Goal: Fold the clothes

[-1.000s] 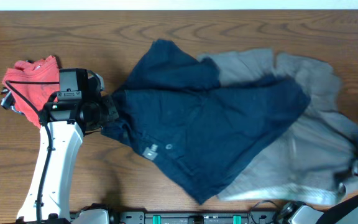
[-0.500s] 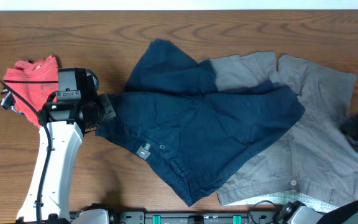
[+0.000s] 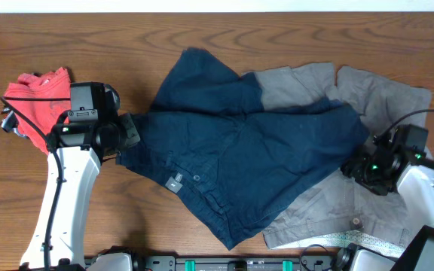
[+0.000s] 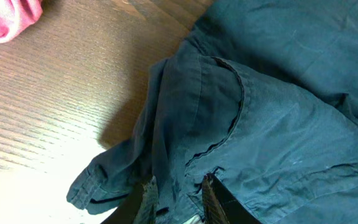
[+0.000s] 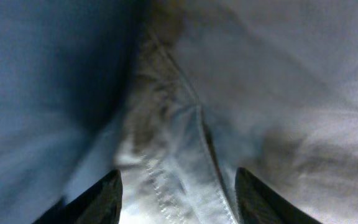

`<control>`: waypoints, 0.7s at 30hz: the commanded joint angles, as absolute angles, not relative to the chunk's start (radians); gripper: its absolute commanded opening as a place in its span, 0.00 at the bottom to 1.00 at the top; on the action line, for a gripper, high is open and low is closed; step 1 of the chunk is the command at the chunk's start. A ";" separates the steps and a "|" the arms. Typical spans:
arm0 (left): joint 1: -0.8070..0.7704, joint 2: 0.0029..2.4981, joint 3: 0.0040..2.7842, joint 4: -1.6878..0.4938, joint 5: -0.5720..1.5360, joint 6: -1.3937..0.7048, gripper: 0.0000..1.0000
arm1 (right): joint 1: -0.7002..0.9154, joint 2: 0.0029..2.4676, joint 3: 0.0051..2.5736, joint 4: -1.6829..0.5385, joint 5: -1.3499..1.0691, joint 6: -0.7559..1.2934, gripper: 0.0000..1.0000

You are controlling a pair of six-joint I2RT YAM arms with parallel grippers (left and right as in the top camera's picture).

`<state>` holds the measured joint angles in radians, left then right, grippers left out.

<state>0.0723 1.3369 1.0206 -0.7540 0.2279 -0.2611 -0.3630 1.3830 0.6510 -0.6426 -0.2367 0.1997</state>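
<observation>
Loosely rumpled navy shorts (image 3: 232, 158)

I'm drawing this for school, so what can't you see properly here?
- Grey shorts: overhead, the navy shorts cover their left part, the right arm another bit.
- Coral-red tee: overhead, the left arm hides its right edge; left wrist view crops it.
- Left fingers: left wrist view, cut by the bottom edge; pinching cloth or not, unclear.
- Right fingers: right wrist view, blurred; which seam lies between them, unclear.
</observation>
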 commanded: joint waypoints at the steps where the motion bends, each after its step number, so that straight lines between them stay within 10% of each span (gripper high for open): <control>1: 0.077 1.319 1.045 -0.756 0.216 -0.264 0.26 | -0.349 1.380 0.588 -0.558 -0.205 0.209 0.57; 9: 0.077 1.319 1.045 -0.757 0.216 -0.264 0.26 | -0.344 1.402 0.489 -0.285 -0.189 0.208 0.61; 16: 0.077 1.319 1.045 -0.759 0.216 -0.264 0.26 | -0.329 1.497 0.488 -0.232 -0.187 0.204 0.04; 21: 0.077 1.319 1.045 -0.759 0.216 -0.264 0.26 | -0.306 1.546 0.488 -0.224 -0.236 0.186 0.01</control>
<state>0.0723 1.3369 1.0206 -0.7555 0.2283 -0.2615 -0.3397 1.4727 0.5320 -0.1993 -0.2131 0.2001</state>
